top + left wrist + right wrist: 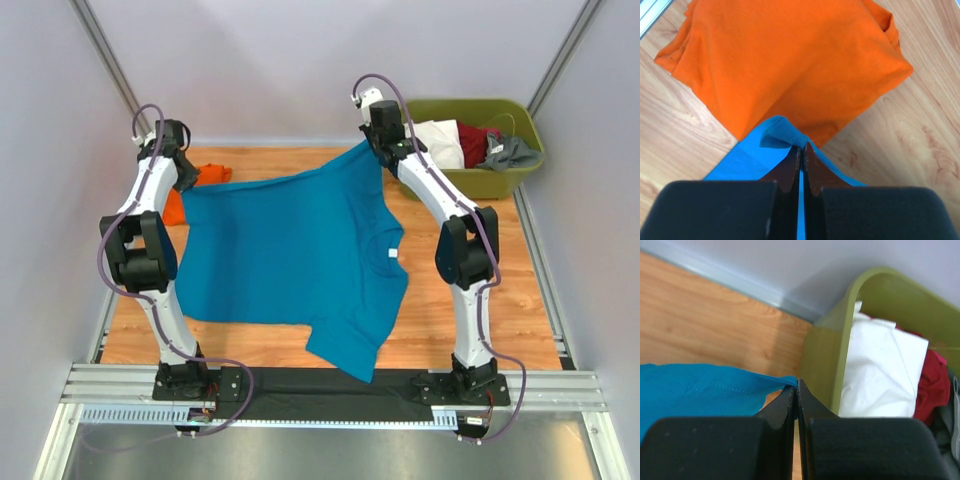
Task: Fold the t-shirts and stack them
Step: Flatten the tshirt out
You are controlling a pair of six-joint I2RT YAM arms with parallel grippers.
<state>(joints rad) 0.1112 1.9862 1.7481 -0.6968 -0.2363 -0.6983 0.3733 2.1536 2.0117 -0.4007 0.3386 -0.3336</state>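
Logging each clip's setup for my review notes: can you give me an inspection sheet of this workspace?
Surface: wooden table, no spills seen.
Job's things: blue shirt spread out, held at two far corners; orange shirt at far left, partly under its corner.
Clutter: green tub at far right holding white, red and grey clothes.
Pincers: left pincer and right pincer each shut on the blue shirt.
Cables: purple cables loop along both arms.
Surroundings: pale walls; nothing else seen.
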